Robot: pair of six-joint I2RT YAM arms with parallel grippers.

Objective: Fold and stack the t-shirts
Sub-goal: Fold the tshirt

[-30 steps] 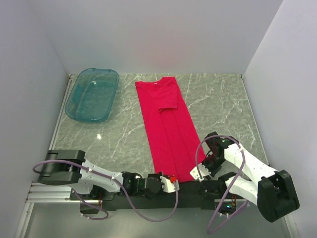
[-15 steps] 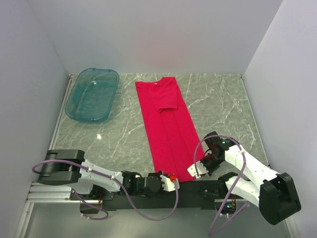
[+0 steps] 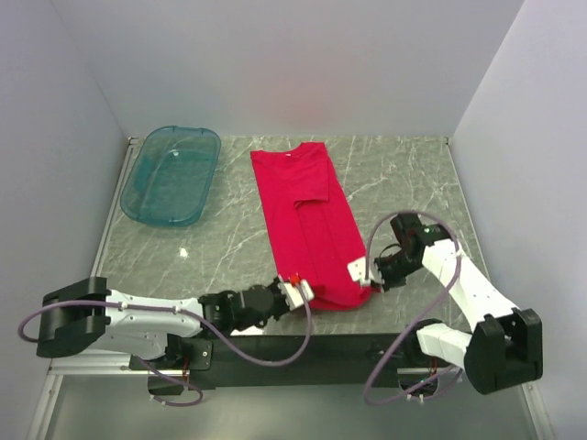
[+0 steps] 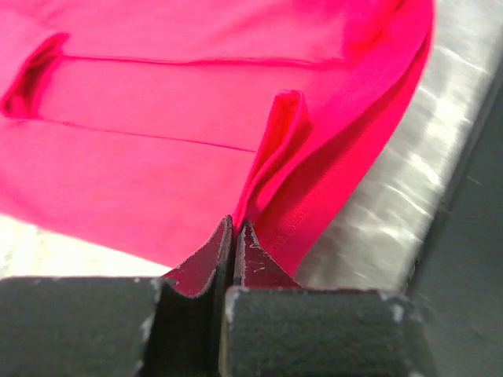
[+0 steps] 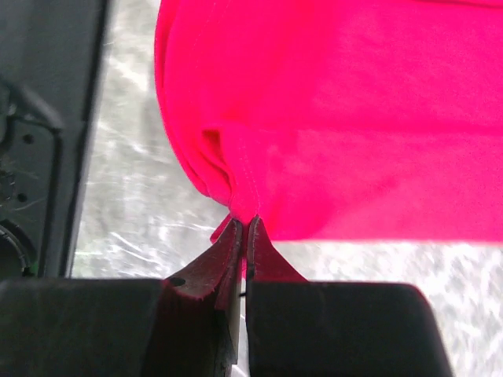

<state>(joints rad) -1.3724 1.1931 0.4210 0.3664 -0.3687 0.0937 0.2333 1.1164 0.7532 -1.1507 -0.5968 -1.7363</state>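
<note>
Top view: red t-shirt (image 3: 307,220) lies lengthwise on the marble table (image 3: 413,183), collar toward the far wall, folded into a narrow strip; teal tub (image 3: 171,174) well apart at far left; left gripper (image 3: 295,291) and right gripper (image 3: 359,272) at the near hem's corners.
Left wrist: jaws clenched on a pinch of hem.
Right wrist: jaws clamped on the hem corner; cloth bunched there.

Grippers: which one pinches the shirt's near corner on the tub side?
The left gripper, shut on the red t-shirt at its near corner toward the teal tub; the right gripper is shut on the opposite near corner, away from it.
</note>
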